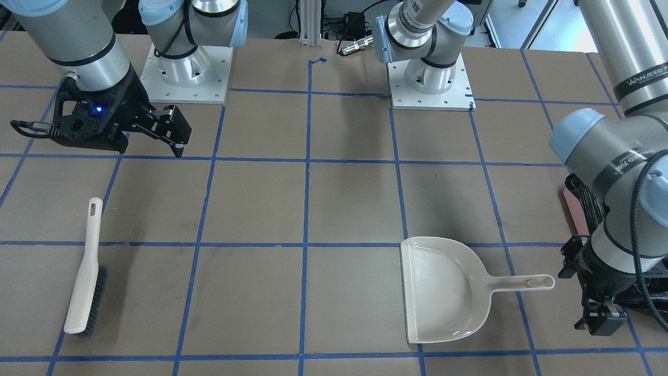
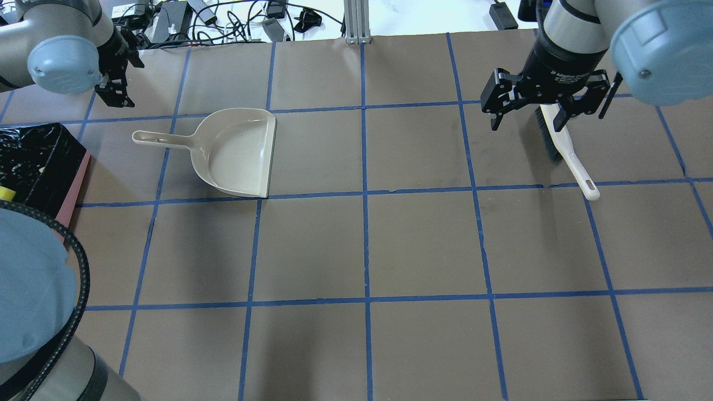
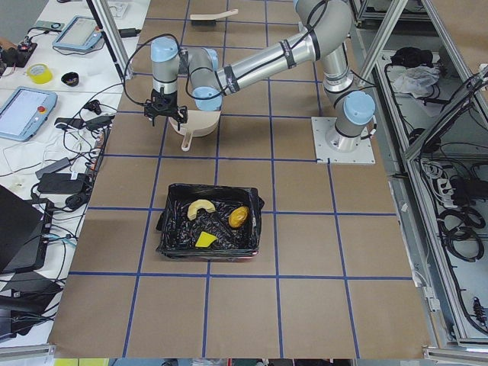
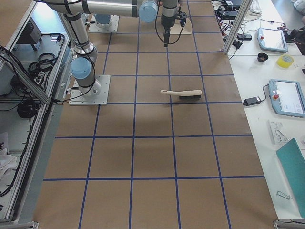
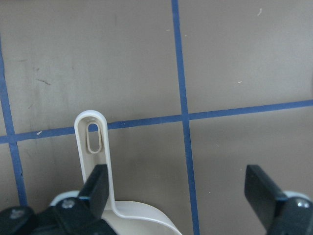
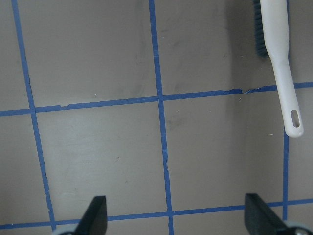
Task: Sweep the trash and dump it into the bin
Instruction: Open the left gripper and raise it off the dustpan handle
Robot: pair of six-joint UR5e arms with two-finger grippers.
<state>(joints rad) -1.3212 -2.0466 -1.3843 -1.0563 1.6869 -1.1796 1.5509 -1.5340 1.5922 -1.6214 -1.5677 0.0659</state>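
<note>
The trash lies inside the bin [image 3: 171,229], which is lined with black plastic: a pale-orange ring piece [image 3: 200,207], a yellow-orange oval [image 3: 239,217] and a yellow square [image 3: 204,239]. The beige dustpan [image 2: 239,153] rests empty on the table. My left gripper [image 5: 178,196] hovers open over its handle [image 5: 93,142], holding nothing. Near the table's far edge, on my right, lies the white brush [image 2: 574,161] with dark bristles. High above the table hangs my right gripper [image 2: 526,120], open and empty. The bin [image 2: 33,161] sits at the table's left end, partly behind my left arm.
Both arm bases [image 1: 185,73] [image 1: 430,78] are bolted at the robot's side of the table. Blue tape lines grid the brown tabletop [image 2: 423,239]. Cables and boxes [image 2: 184,16] line the far edge. A side desk carries tablets [image 4: 286,98] and tape rolls [image 4: 285,60].
</note>
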